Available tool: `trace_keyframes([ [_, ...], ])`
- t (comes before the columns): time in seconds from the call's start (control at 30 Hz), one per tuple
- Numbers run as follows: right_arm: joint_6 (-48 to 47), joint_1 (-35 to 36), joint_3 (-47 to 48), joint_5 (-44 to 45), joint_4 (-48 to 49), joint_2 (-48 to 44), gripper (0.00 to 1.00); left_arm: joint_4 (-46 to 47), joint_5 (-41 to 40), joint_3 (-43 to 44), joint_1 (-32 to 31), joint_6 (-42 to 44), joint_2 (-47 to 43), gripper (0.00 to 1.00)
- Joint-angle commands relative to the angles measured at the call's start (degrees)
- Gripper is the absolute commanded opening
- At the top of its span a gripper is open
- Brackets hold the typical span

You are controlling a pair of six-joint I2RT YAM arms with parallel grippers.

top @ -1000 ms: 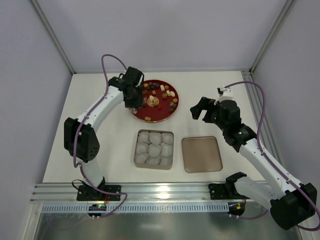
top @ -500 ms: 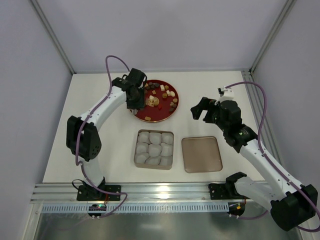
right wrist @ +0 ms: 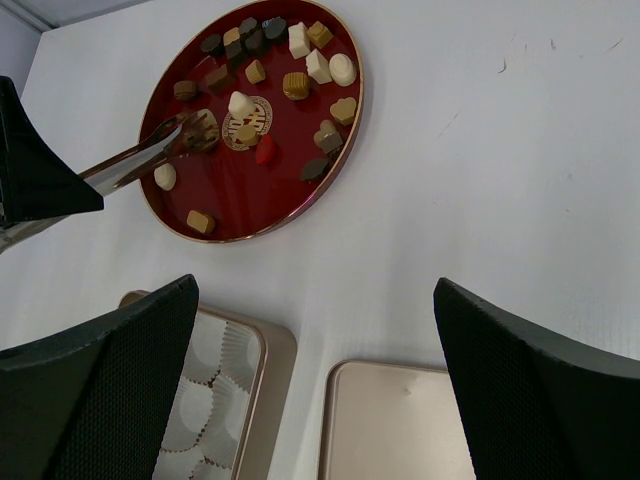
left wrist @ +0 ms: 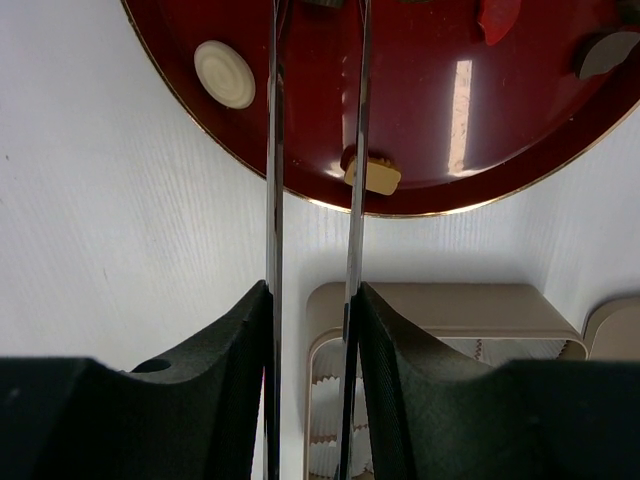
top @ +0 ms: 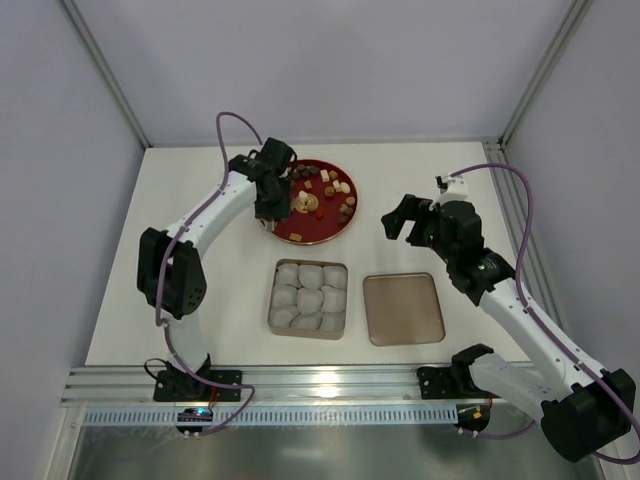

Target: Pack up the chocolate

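All the chocolate [right wrist: 295,85] lies on the red plate [right wrist: 300,195]; the tin [top: 308,263] w/ paper cups holds none. Step: picking the 1st piece. L gripper [left wrist: 312,300] pinches metal tongs [right wrist: 140,160], tips at a brown piece; whether it's gripped is unclear. R gripper [right wrist: 315,290] is spread wide, idle. Next, probably: squeeze gently, lift, carry to a cup.

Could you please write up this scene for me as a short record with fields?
plate: red, round, beyond the box
chocolates: scattered on the plate; none seen in the box
left gripper: closed on metal tongs
tongs tips: at a brown chocolate near the plate's middle; grip unclear
box: open, lined with white paper cups
tray: flat, tan, right of the box, nothing in it
right gripper: open, holding nothing, right of the plate
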Motion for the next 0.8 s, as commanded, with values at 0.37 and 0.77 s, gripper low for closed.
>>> trace_keyframes([
  [0.37, -0.2, -0.1, 0.4, 0.9, 1.1, -0.7, 1.00, -1.7, -1.0, 4.1, -0.5, 1.1, -0.2, 0.28],
  [0.77, 0.0, -0.1, 0.3, 0.8, 1.6, 0.2, 1.00, -5.6, 0.3, 7.7, -0.8, 1.3, -3.3, 0.27],
])
